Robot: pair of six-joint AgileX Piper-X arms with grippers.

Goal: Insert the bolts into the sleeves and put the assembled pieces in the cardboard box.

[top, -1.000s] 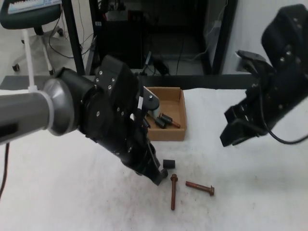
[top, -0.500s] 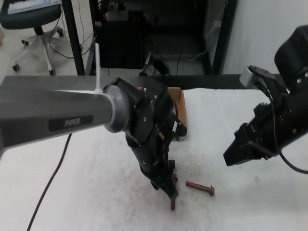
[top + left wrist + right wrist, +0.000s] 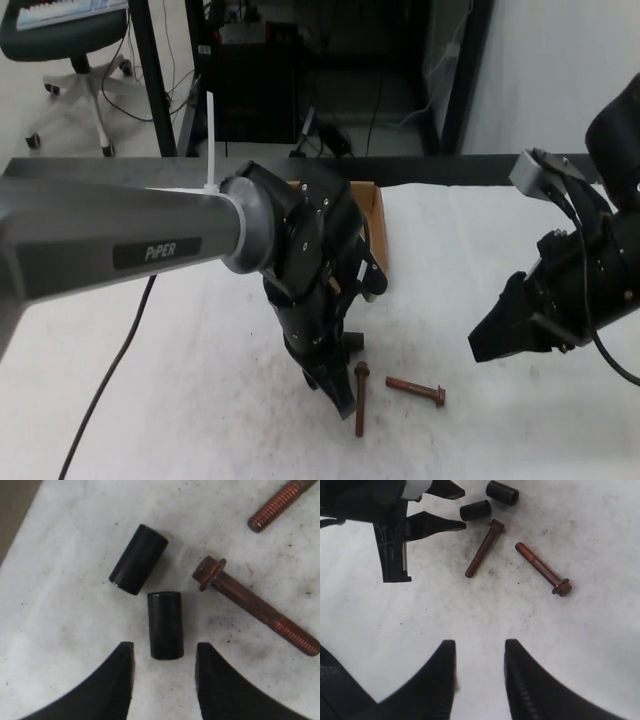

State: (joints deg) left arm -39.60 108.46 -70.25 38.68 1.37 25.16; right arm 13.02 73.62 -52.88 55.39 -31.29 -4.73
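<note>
Two black sleeves lie on the white table; one (image 3: 165,625) sits just ahead of the gap between my left gripper's (image 3: 164,652) open fingers, the other (image 3: 138,559) lies tilted just beyond it. A copper bolt (image 3: 255,612) lies beside them, with a second bolt (image 3: 280,502) farther off. In the high view the left gripper (image 3: 338,392) points down next to the bolts (image 3: 360,398) (image 3: 415,390). My right gripper (image 3: 477,647) is open and empty, held apart from the bolts (image 3: 484,548) (image 3: 542,569) and sleeves (image 3: 475,510) (image 3: 502,492); the high view shows it (image 3: 505,335) at right.
The cardboard box (image 3: 374,215) stands behind the left arm, mostly hidden by it. The bench's far edge runs behind the box, with a dark rack and an office chair in the room beyond. Bare white table lies in front of the right gripper.
The left arm swung round from beside the box and its gripper came down over the sleeves by the bolts. The right gripper sank lower and drifted slightly right.
</note>
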